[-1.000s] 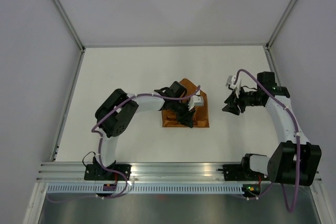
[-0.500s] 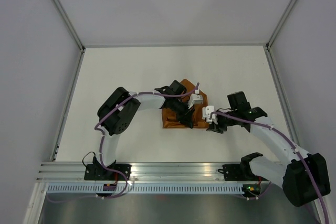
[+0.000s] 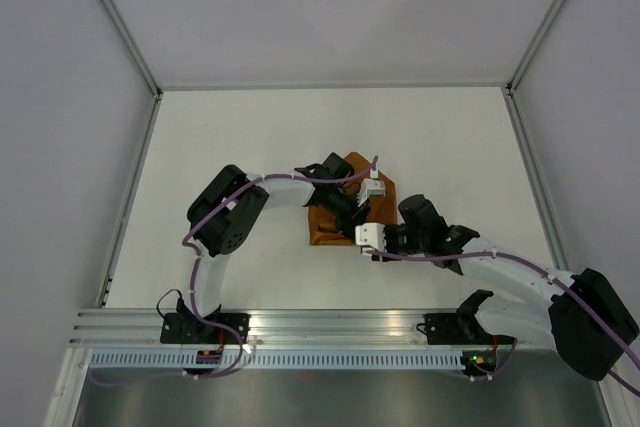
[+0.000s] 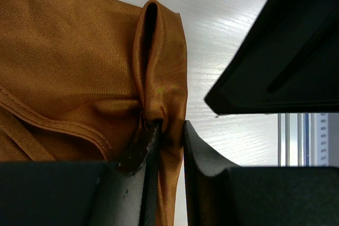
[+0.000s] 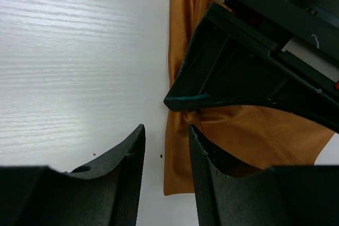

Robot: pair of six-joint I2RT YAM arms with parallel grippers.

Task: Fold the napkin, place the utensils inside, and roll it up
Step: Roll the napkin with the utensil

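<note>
The rust-orange napkin (image 3: 322, 228) lies folded at the table's middle. My left gripper (image 3: 352, 215) is over it, shut on a raised pleat of the napkin (image 4: 79, 67) that shows squeezed between the fingertips of my left gripper (image 4: 168, 146). My right gripper (image 3: 363, 243) sits at the napkin's near right edge. In the right wrist view my right gripper (image 5: 167, 149) stands open; the napkin's (image 5: 249, 130) hem lies in the gap, one finger over cloth and one over bare table. The left gripper's dark body (image 5: 249, 67) is just ahead. No utensils are in view.
The white table (image 3: 250, 147) is ringed by pale walls with grey frame bars. An aluminium rail (image 3: 330, 325) carrying both arm bases runs along the near edge. The right gripper's dark housing (image 4: 280, 51) fills the upper right of the left wrist view.
My right arm has swung in from the right side down to the napkin's near right edge, its jaws narrowing a little. The left gripper has kept its pinch and barely moved.
</note>
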